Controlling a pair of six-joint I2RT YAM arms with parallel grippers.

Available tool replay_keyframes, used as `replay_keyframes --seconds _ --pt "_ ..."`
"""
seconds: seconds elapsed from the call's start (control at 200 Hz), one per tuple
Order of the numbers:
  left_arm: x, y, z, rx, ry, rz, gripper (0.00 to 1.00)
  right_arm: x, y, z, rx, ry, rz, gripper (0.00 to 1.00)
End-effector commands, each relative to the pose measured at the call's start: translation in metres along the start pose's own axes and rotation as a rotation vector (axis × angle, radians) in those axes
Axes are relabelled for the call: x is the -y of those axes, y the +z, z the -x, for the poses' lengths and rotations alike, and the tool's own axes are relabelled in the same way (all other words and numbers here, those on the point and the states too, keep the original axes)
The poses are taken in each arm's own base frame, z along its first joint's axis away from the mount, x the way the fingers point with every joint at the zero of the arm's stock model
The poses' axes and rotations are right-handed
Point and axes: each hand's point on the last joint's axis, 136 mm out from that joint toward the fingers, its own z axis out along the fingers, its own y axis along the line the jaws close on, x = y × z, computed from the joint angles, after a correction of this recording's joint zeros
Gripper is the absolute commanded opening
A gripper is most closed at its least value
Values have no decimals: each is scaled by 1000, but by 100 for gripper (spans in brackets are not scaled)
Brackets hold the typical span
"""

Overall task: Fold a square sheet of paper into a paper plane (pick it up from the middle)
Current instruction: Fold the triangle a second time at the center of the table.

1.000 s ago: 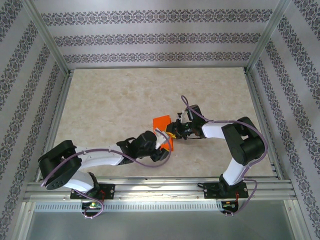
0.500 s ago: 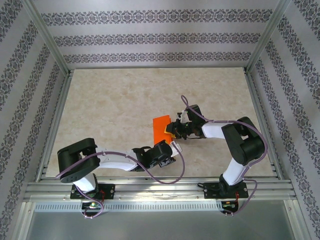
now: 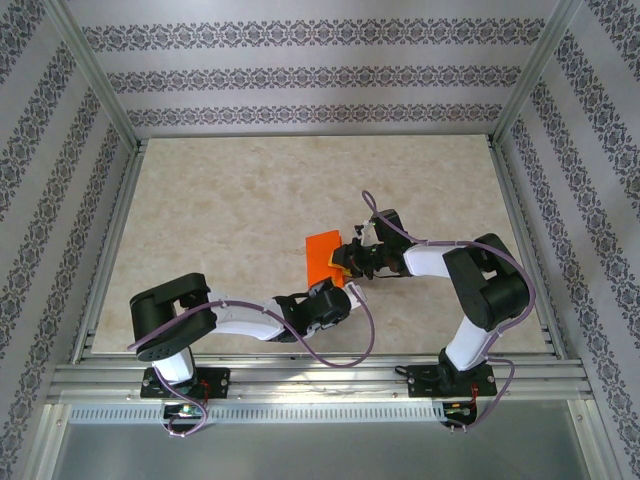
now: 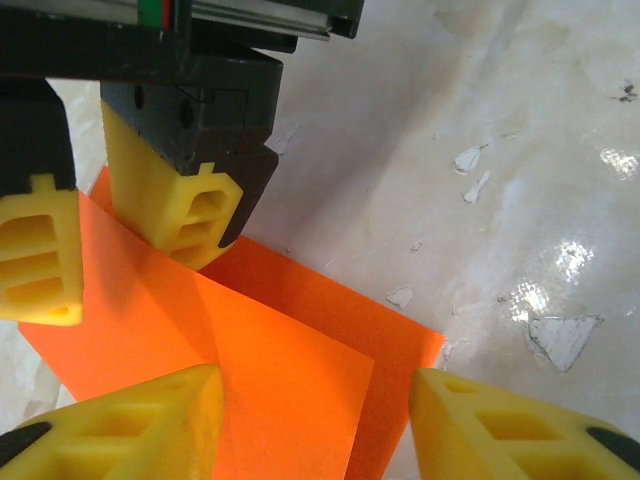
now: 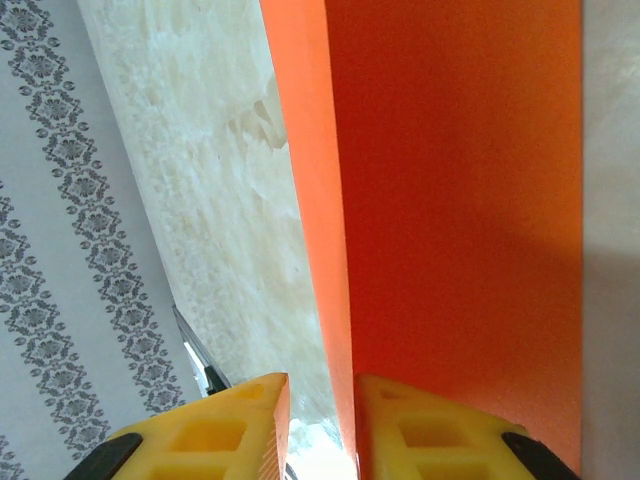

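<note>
Left arm, right arm: same build.
- Links: smooth white shells.
- Joints: bulky rounded black housings.
- Cable: thin and purple, running in loose loops along each arm from base to wrist.
- Bases: black blocks with small red wiring beside them.
- Fingers: yellow moulded blocks with rectangular pockets in the faces, set in black angular carriers.
- Silver rail above the carriers, with a green and red mark.

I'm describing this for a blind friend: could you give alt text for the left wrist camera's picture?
Bright orange paper, partly folded, lies on a pale marbled table, seen close up. The left claw hangs open over the paper's bottom edge; the right claw, upper left, has paper between its yellow fingers.
</note>
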Motion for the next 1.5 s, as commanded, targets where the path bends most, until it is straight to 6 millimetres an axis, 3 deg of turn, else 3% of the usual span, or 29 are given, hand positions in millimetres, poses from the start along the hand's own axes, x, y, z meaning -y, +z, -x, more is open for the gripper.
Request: replay_keyframes --seconds 0.0,0.585,0.739,1.114,1.299,1.494 --pt "-1 -4 16 45 -4 8 45 -2 -2 1 1 0 15 25" --pt "-8 -15 15 58 -117 9 0 0 -6 2 21 0 3 25" --pt "-15 -17 13 64 -228 -26 0 4 -13 3 49 -3 -14 28" --pt "-28 -22 21 125 -693 -406 0 19 -58 3 202 -11 -54 35" --pt "-41 -17 17 133 -839 -466 0 30 -64 -14 235 -59 -93 28" --pt "-48 -17 16 153 -924 -491 0 22 -53 -36 183 -137 -89 9"
